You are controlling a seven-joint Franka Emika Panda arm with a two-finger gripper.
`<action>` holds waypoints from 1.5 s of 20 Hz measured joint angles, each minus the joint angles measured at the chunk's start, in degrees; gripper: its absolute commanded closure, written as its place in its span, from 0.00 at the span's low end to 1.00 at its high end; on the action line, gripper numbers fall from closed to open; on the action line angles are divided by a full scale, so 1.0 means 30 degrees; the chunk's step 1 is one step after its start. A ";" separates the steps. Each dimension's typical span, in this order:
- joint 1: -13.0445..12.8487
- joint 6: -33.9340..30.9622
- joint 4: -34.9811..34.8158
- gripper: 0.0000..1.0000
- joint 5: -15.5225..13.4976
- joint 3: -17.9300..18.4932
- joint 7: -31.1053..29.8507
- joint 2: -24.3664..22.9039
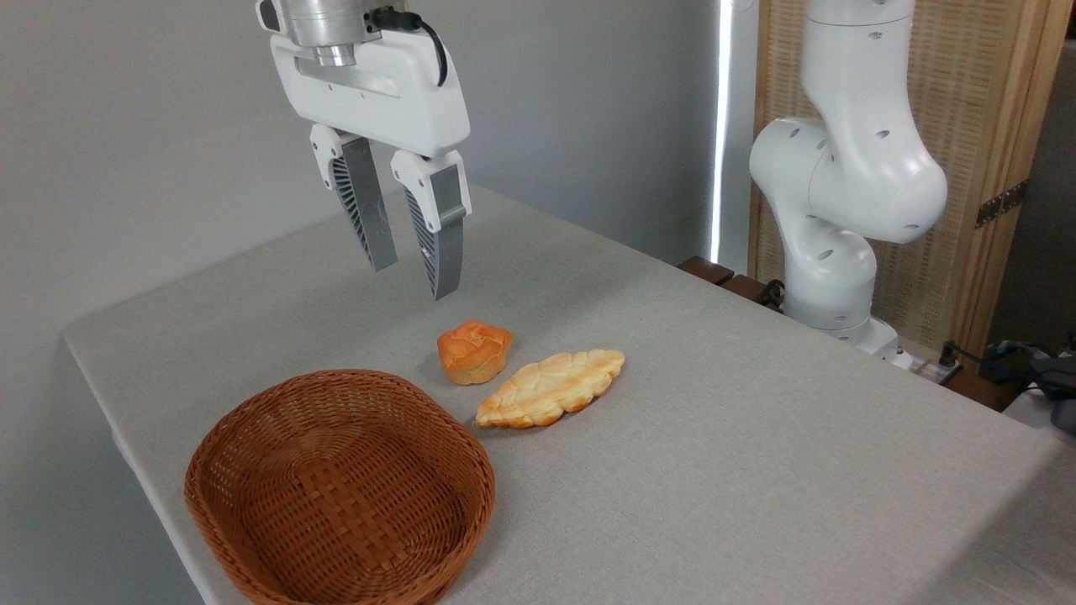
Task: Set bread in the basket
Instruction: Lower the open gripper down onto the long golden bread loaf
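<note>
The long, flat, leaf-shaped pale golden bread [551, 388] lies on the grey cloth-covered table [756, 437], its long axis slanting from lower left to upper right, the lower tip near the oval brown woven wicker basket [252, 420], which holds nothing. One small round orange bun [474, 350] sits just beside the loaf's upper left edge. One loaf, one bun, one basket. The white two-finger gripper [412, 273] hangs above the bun, fingers spread, holding nothing.
</note>
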 measured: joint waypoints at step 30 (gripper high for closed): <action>-0.0583 0.3357 -1.2952 0.00 -0.0011 -0.0354 0.6253 -0.7033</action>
